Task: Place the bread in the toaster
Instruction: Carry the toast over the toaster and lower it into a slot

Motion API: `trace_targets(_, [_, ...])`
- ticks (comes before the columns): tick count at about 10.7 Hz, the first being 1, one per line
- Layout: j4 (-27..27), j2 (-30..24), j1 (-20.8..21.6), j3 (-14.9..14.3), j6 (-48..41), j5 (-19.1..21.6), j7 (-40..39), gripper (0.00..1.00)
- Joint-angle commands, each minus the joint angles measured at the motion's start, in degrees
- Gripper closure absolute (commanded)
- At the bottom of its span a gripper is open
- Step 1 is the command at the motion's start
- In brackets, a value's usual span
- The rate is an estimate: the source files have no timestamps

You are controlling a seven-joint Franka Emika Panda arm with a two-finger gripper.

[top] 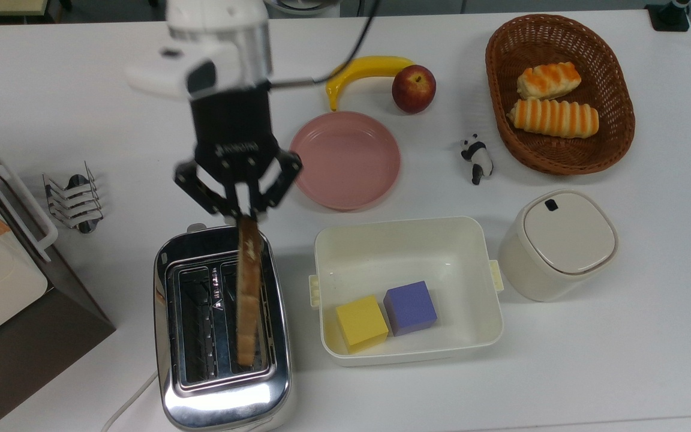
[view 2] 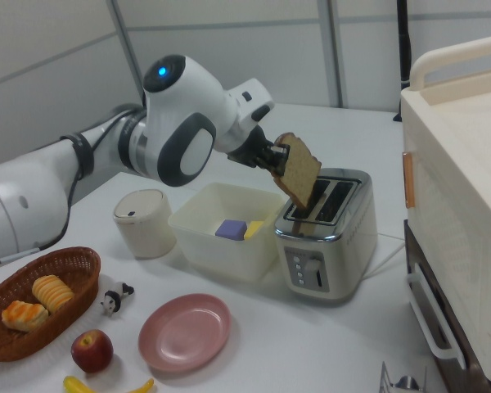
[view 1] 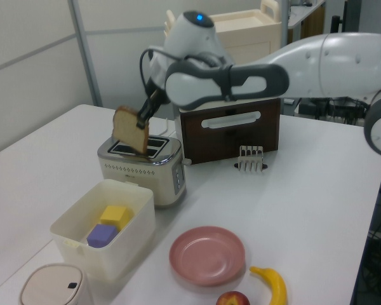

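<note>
Above the shiny chrome 2-slot toaster (top: 222, 327), the black two-finger gripper (top: 243, 211) is pinching the thin tan slice of bread (top: 248, 294) by its crust edge, letting it hang edge-down over the slot nearer the cream plastic box (top: 408, 240), probably so it can drop straight in. It is tilting slightly in the right view, not yet inside.
</note>
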Motion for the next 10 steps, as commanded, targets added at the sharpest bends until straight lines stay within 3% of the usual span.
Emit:
trace_targets(1, [-1.55,0.36,0.76,-0.51,2.84,1.38,-0.26,0.96])
trace_targets(4, [-1.82,0.09,0.23,-0.69,2.15,1.64,0.0,0.88])
trace_targets(6, [-1.82,-0.6,-0.38,-0.86,-0.21,1.73,0.27,0.71])
trace_targets(8, [-1.82,-2.36,-0.65,-0.95,-5.65,1.82,0.27,0.63])
trace_targets(10, [-1.82,-3.16,-0.56,-0.95,-7.61,1.82,0.79,0.42])
